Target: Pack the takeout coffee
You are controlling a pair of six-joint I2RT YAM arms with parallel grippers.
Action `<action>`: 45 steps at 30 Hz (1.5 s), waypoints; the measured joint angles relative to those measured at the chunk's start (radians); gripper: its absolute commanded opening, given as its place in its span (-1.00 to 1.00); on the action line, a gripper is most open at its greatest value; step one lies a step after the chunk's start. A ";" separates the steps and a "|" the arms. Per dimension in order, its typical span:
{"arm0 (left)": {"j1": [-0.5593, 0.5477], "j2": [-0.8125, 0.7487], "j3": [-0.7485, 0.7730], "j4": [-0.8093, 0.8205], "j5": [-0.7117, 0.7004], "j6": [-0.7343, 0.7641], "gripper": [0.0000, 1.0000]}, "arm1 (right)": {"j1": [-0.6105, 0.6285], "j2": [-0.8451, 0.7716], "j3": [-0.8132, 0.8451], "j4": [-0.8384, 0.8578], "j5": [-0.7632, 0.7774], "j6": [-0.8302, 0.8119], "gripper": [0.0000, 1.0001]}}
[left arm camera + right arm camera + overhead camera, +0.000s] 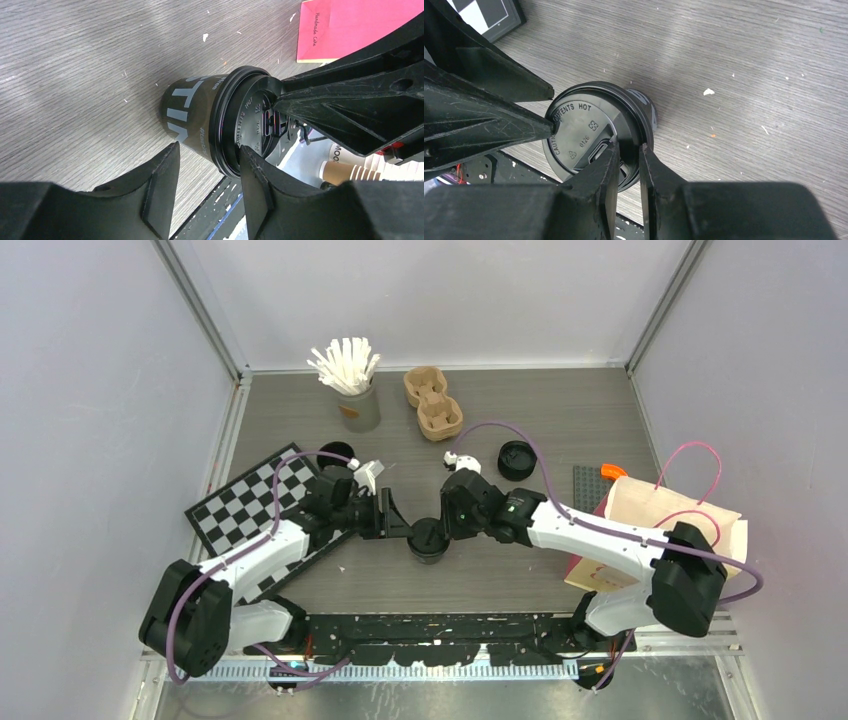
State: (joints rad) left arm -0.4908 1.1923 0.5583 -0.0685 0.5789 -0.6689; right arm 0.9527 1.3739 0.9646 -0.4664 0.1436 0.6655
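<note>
Cup point(428, 540), lidded, upright on table point(560, 410) just front of centre (nothing packed yet): right gripper point(628, 147) pinching the rim of the lid point(584, 130), left gripper point(209, 150) parted astride that rim; spare lid point(517, 460) loose, carrier point(432, 402) empty.

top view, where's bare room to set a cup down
Free: the back right, between the pulp cup carrier, the loose black lid and the right wall; the back left corner beside the cup of white sticks. Crowded: the centre, where the left gripper and right gripper meet at the lidded black cup.
</note>
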 measured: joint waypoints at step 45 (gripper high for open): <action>0.000 0.037 -0.024 0.073 0.057 -0.024 -0.19 | -0.001 -0.087 -0.137 0.151 -0.007 0.050 -0.54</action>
State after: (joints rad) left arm -0.4908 1.2297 0.5343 0.0048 0.6361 -0.6930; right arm 0.9516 1.2865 0.8276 -0.3157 0.1368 0.7151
